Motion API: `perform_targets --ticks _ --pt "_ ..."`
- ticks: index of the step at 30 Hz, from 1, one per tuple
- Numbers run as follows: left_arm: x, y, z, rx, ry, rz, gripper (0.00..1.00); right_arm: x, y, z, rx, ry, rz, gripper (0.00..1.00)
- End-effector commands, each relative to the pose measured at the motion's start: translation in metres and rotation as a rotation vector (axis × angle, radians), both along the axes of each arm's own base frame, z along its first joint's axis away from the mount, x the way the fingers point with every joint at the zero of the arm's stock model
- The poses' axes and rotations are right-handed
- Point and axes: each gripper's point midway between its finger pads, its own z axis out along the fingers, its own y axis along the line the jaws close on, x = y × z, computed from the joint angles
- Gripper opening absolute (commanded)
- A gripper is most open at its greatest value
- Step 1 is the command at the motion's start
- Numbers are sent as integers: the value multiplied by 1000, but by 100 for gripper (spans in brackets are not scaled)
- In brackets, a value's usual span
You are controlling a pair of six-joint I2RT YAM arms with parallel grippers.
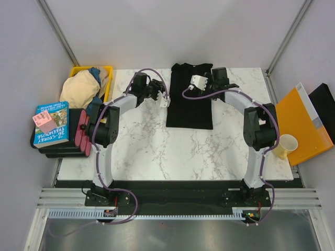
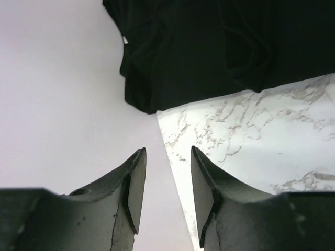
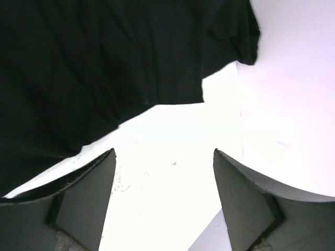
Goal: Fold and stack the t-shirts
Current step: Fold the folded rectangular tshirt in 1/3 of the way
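Two grippers: I see both empty, one at each far corner of the black t-shirt (image 1: 189, 107).
Left gripper (image 1: 163, 99): jaws partly apart, just beside the cloth's left edge.
Right gripper (image 1: 198, 82): jaws wide, above the right edge.
Black t-shirt: a narrow folded strip at the far middle of the table (image 1: 157, 151); I think they stand there to fold it shorter.
Beige t-shirt (image 1: 79, 88): heaped in the yellow bin (image 1: 108, 69), not yet folded.
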Motion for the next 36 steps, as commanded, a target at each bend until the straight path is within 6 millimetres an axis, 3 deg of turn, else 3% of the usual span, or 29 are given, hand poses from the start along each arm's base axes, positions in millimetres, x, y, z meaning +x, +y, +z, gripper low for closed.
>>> perform_targets --ticks 1,2,3,4,6,7,9,10,11,12,13,14,16,21,27,31,35,36 --pt "-16 -2 60 -106 5 6 43 -2 2 49 127 0 -83 51" --pt "-22 -3 61 -113 36 0 9 -2 10 55 157 19 -54 27" --pt "-33 -6 59 -131 94 -30 2 -7 12 50 164 58 -48 9" --pt "-47 -7 53 -126 203 -41 2 -18 14 37 167 130 -42 0" --pt "-66 -12 48 -144 333 -94 2 -27 25 32 214 192 -4 0" --pt "-79 -12 35 -125 447 -103 2 -36 27 19 220 249 5 0" --pt "-90 -13 25 -107 537 -135 2 -46 36 11 253 321 43 0" --pt "-87 -16 34 -91 535 -159 2 -50 39 -1 262 369 46 0" --pt "-101 -12 6 -57 675 -152 2 -48 43 2 272 375 65 0" --pt "-105 -10 -4 -42 737 -154 2 -55 46 -3 286 425 74 0" --pt "-93 -14 15 -38 693 -176 2 -57 49 -14 292 466 81 0" --pt "-105 -10 -10 -12 809 -169 2 -55 51 -12 297 469 91 0" --pt "-98 -13 -5 -7 797 -186 2 -58 55 -21 317 508 104 0" --pt "-112 -13 -27 13 867 -216 2 -53 59 -29 342 523 113 0" --pt "-111 -15 -38 28 866 -221 2 -45 57 -35 342 514 98 0" --pt "-91 -23 -30 -33 814 -196 2 -45 56 -36 329 509 101 0" --pt "-86 -37 -17 -105 778 -234 2 -44 54 -38 317 505 98 0" --pt "-88 -39 -21 -108 787 -230 2 -44 53 -38 314 501 96 0"
